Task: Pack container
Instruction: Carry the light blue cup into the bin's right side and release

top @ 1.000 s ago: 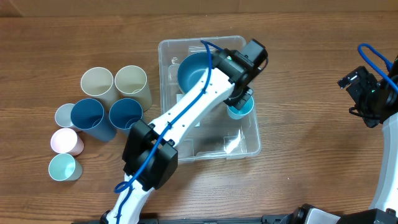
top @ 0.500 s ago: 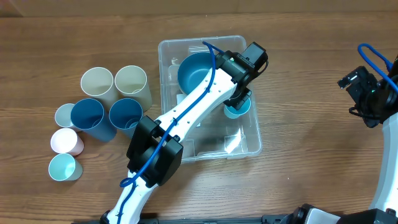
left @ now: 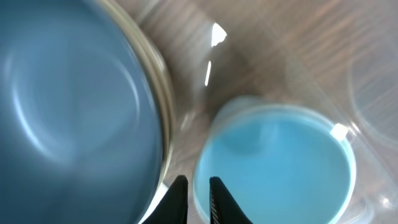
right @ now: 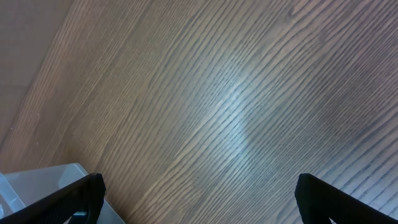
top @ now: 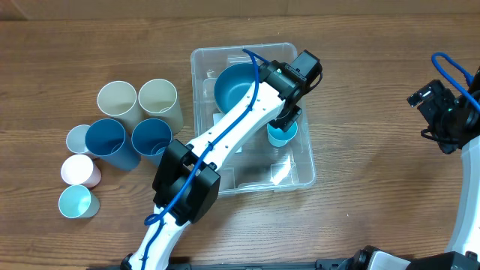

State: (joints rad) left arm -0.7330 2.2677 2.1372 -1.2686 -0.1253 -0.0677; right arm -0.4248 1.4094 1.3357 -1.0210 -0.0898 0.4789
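The clear container lies mid-table, and its corner shows in the right wrist view. Inside it sit a dark blue bowl and, beside it to the right, a light blue cup standing upright. My left gripper reaches down into the container. Its jaws stand only a narrow gap apart, astride the cup's near rim. My right gripper hangs wide open over bare wood at the right, holding nothing.
Left of the container stand several loose cups: two cream, two dark blue, a grey one, a pink one and a pale teal one. The left arm crosses the container's left half.
The left gripper has carried the light blue cup slightly left and down inside the container. Its jaws have parted a little. The right arm has not moved.
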